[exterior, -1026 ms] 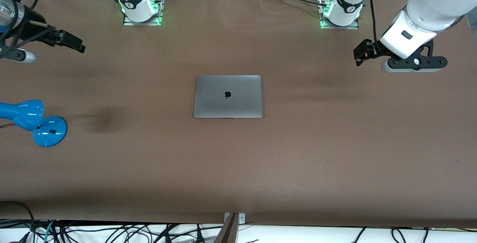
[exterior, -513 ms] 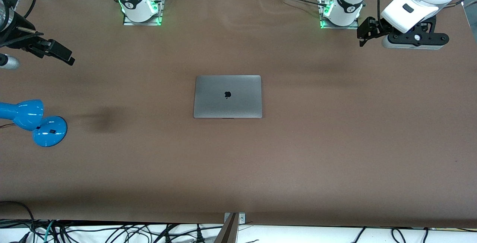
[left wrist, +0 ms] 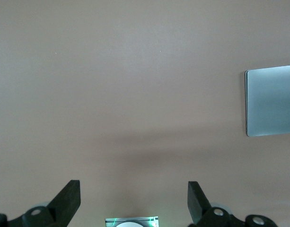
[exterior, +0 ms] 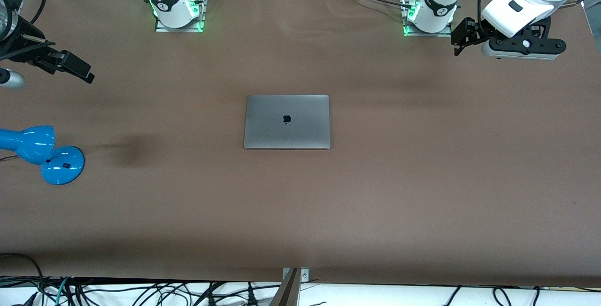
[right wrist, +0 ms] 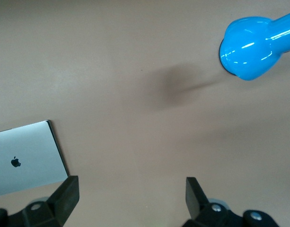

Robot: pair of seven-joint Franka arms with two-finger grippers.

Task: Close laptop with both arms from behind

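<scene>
The space-grey laptop [exterior: 287, 121] lies shut and flat in the middle of the table, lid up with the dark apple logo showing. It also shows in the left wrist view [left wrist: 272, 100] and in the right wrist view [right wrist: 27, 157]. My left gripper [exterior: 458, 38] hangs open and empty high over the table beside the left arm's base [exterior: 428, 12]; its two fingers are wide apart in the left wrist view [left wrist: 134, 198]. My right gripper [exterior: 77, 68] hangs open and empty over the right arm's end of the table, fingers wide apart in the right wrist view [right wrist: 131, 195].
A blue desk lamp [exterior: 42, 153] stands at the right arm's end of the table, nearer the front camera than the right gripper; its head shows in the right wrist view [right wrist: 253, 45]. The right arm's base [exterior: 176, 8] stands at the table's top edge. Cables hang below the front edge.
Over the last second the left gripper drew away from the laptop and the right gripper shifted slightly toward the front edge; the left gripper moved up beside its base. The laptop has not moved.
</scene>
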